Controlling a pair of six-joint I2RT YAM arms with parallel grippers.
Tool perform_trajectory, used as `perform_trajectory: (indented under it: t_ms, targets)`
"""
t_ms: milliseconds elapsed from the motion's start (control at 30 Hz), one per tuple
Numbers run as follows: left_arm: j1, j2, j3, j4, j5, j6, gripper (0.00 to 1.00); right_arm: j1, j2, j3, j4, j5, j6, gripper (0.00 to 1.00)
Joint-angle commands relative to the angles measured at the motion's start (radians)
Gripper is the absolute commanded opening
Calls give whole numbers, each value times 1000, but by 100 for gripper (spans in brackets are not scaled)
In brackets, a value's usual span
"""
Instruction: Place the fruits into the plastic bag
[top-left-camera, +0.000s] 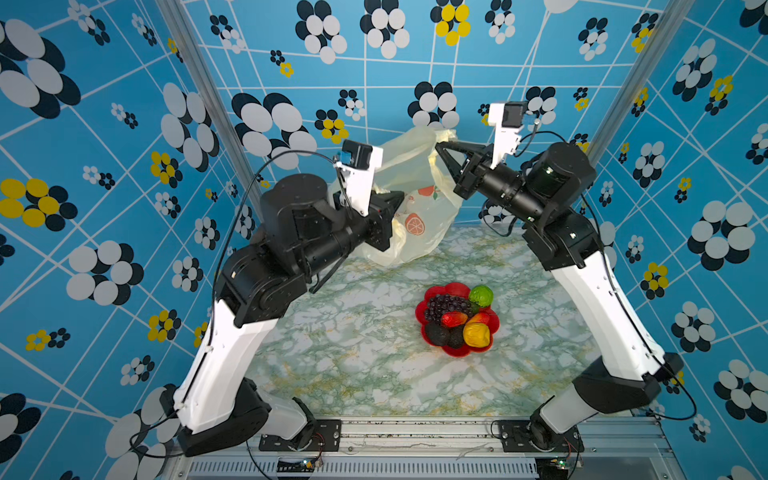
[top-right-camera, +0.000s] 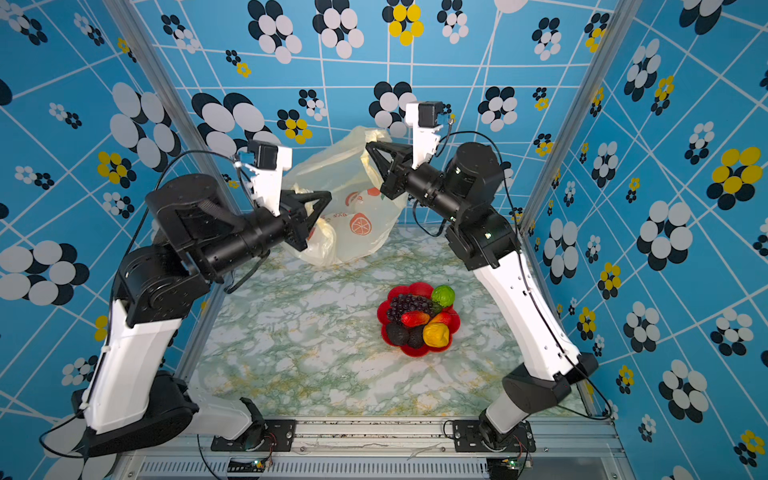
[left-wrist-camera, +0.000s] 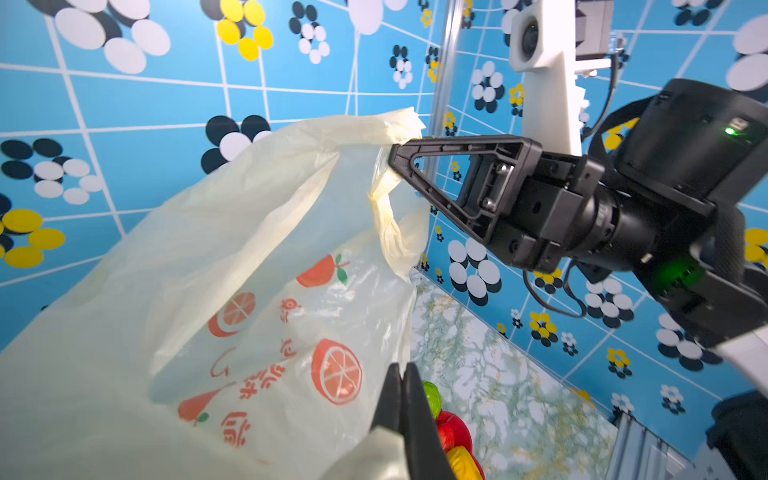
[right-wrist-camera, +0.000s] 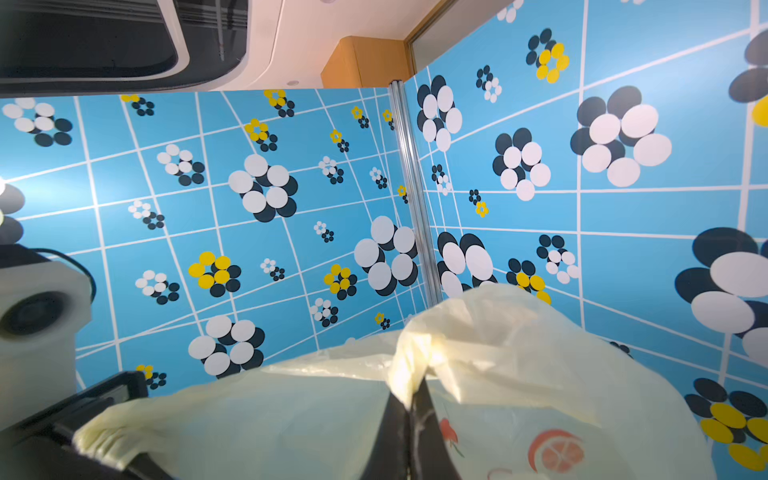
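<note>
Glossy toy fruits (top-left-camera: 457, 318), a purple grape bunch, a bumpy green ball and red, yellow and black pieces, lie heaped on a red flower-shaped plate (top-left-camera: 461, 354) on the marbled green-and-white counter (top-left-camera: 353, 353), bare counter all round it. Beyond the plate, by the far blue wall (top-left-camera: 374, 83), we hold the thin, crinkly, translucent cream plastic bag (top-left-camera: 415, 166) up, its bottom seemingly resting on the counter. Our left hand (top-left-camera: 400, 198) is clenched on one bunched handle, our right hand (top-left-camera: 439, 146) clenched on the other, higher. The left wrist view shows that twisted loop pinched at the fingertips (left-wrist-camera: 401, 153); the right wrist view misses the fruits.
</note>
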Motion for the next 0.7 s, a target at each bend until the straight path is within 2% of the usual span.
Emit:
perform_trajectory:
  t_ms: [0, 100, 167, 267, 333, 433, 667]
  targets:
    - [-39, -116, -248, 182, -169, 126, 0, -1, -98, -228, 110, 62, -51, 0]
    - [-25, -167, -504, 251, -261, 100, 0, -8, -143, -462, 83, 145, -47, 0]
    - [47, -166, -671, 257, -257, 3, 0, -27, -112, -571, 36, 172, -19, 0]
    - [271, -130, -918, 260, -28, -260, 0, -96, 43, -642, -83, 131, 89, 0]
    - [368, -90, -1009, 252, 85, -364, 0, -129, 135, -642, -125, 68, 132, 0]
    - [399, -82, -1049, 251, 134, -389, 0, -134, 183, -618, -160, 50, 129, 0]
    - [429, -59, -912, 189, 193, -372, 0, -138, 193, -465, -205, 75, 96, 0]
